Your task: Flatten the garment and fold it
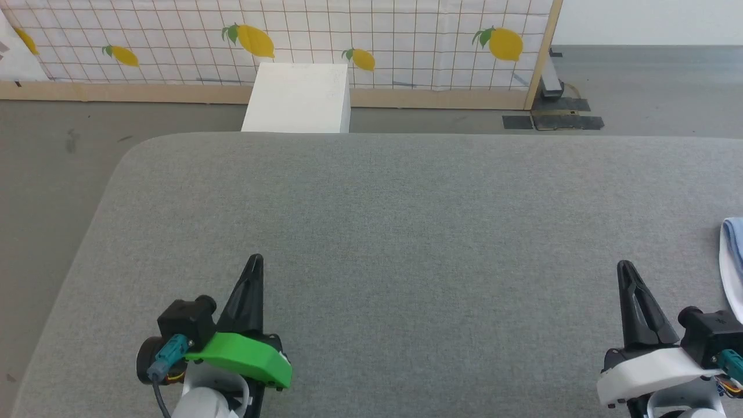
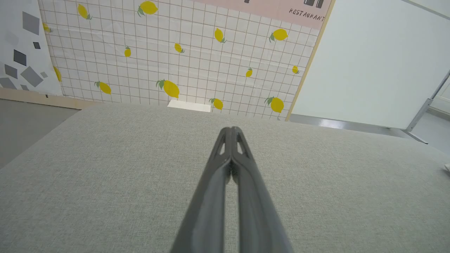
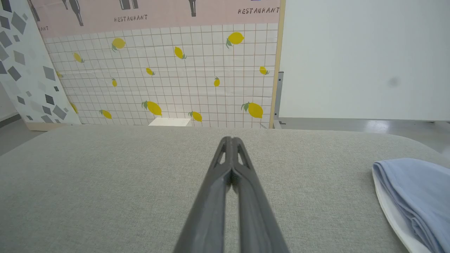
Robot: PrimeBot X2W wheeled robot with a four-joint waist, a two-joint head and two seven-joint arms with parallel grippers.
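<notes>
The garment (image 1: 732,264) is light blue with a white edge and lies on the grey table (image 1: 406,220) at the far right, cut off by the head view's border. In the right wrist view the garment (image 3: 415,196) looks folded over, to the right of my fingers. My right gripper (image 1: 626,268) is shut and empty, a short way left of the garment; its fingertips (image 3: 230,141) meet above the cloth-covered table. My left gripper (image 1: 255,261) is shut and empty at the lower left, its tips (image 2: 232,130) pressed together over bare table.
A white box (image 1: 299,98) stands on the floor beyond the table's far edge. Behind it runs a lemon-print tiled panel (image 1: 377,35) with a wooden base. The table's rounded left corner (image 1: 125,159) drops to grey floor.
</notes>
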